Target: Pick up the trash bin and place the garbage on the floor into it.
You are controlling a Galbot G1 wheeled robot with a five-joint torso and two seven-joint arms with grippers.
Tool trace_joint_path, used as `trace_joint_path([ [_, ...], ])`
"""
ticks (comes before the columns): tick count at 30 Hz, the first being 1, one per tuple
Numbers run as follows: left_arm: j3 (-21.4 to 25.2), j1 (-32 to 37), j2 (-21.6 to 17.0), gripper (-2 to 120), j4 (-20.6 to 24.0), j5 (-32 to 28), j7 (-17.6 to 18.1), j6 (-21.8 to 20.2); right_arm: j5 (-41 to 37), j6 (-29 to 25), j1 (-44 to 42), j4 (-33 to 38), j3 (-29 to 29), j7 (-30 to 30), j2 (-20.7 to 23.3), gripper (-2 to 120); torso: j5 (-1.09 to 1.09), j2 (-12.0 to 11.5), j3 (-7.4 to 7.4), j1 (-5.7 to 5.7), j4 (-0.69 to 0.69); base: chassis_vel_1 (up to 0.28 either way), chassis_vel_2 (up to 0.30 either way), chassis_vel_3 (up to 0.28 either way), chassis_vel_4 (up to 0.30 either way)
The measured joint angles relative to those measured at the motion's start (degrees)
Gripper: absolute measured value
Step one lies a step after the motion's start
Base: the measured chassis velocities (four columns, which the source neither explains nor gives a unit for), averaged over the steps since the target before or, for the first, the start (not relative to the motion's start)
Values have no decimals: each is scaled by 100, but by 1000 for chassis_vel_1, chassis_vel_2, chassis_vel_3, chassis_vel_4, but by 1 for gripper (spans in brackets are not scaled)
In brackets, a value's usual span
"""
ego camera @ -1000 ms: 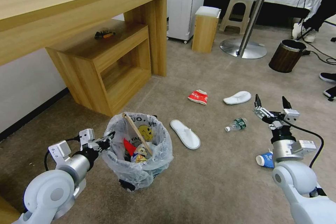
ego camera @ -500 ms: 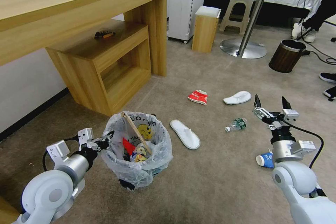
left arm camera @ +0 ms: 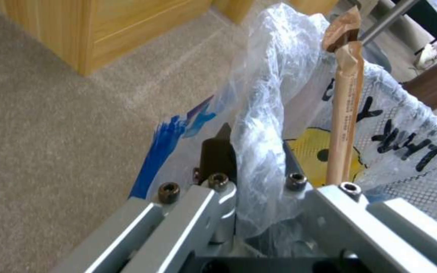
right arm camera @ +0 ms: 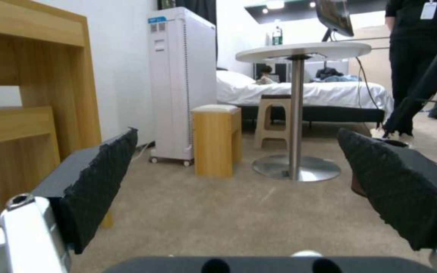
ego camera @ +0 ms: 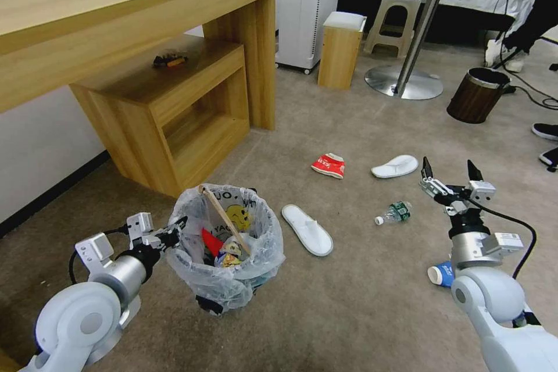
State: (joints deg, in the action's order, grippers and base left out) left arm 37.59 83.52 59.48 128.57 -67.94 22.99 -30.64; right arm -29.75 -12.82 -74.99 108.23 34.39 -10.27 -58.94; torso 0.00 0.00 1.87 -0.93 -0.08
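Observation:
The trash bin (ego camera: 225, 256), lined with a crinkly white bag with a yellow face, hangs just above the floor (ego camera: 360, 314). My left gripper (ego camera: 176, 229) is shut on its near rim. The left wrist view shows the left gripper (left arm camera: 254, 148) pinching the bag of the trash bin (left arm camera: 395, 136). A wooden stick (ego camera: 224, 218) and red and coloured wrappers lie inside. Garbage on the carpet: a red wrapper (ego camera: 329, 164), two white slippers (ego camera: 307, 229) (ego camera: 395, 165), a clear bottle (ego camera: 393, 211) and a blue-white cup (ego camera: 442, 274). My right gripper (ego camera: 450, 171) (right arm camera: 236, 132) is held open to the right of the bottle, empty.
A wooden desk with a low shelf unit (ego camera: 163, 87) stands at the left. Farther back are a white appliance (ego camera: 305, 6), a small wooden stool (ego camera: 340, 49), a round table's metal base (ego camera: 404, 81) and a brown wood-grain bin (ego camera: 476, 93). Cables run at the right.
The whole head view has shifted slightly, so the camera moved. The left gripper keeps its hold on the bin and the right one stays open.

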Motion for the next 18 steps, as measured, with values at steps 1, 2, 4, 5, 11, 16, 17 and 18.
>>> trace_joint_path([
  [1,5,1,-2,2,-5,0,0,0,0,0,5,-3,-11,0,-5,100,0,0,0,0,1,-62,43,43,-57],
  [2,5,4,-5,2,-7,0,0,0,0,0,12,-6,-19,0,-10,100,0,0,0,0,-1,-46,43,61,-70],
  [4,5,6,-6,2,-9,-1,0,0,1,0,17,-10,-27,0,-14,100,0,0,0,0,1,-47,42,61,-43],
  [5,5,6,-9,2,-9,-3,1,0,1,0,18,-12,-30,1,-19,100,0,0,-1,0,0,-47,64,49,-43],
  [11,12,-3,-17,2,-23,-13,0,0,3,0,6,-8,-31,3,-28,100,-1,0,0,1,0,-64,66,56,-69],
  [16,65,-22,-18,2,-82,-41,23,10,4,0,-3,4,-16,6,-27,100,-1,0,0,0,0,-76,66,63,-62],
  [17,98,-22,-18,2,-90,-75,29,10,4,0,-2,5,-15,7,-27,100,-1,0,0,0,0,-81,64,72,-55],
  [18,98,-22,-18,2,-90,-75,29,10,4,0,-2,5,-15,7,-27,100,-1,0,0,0,0,-81,64,72,-55],
])
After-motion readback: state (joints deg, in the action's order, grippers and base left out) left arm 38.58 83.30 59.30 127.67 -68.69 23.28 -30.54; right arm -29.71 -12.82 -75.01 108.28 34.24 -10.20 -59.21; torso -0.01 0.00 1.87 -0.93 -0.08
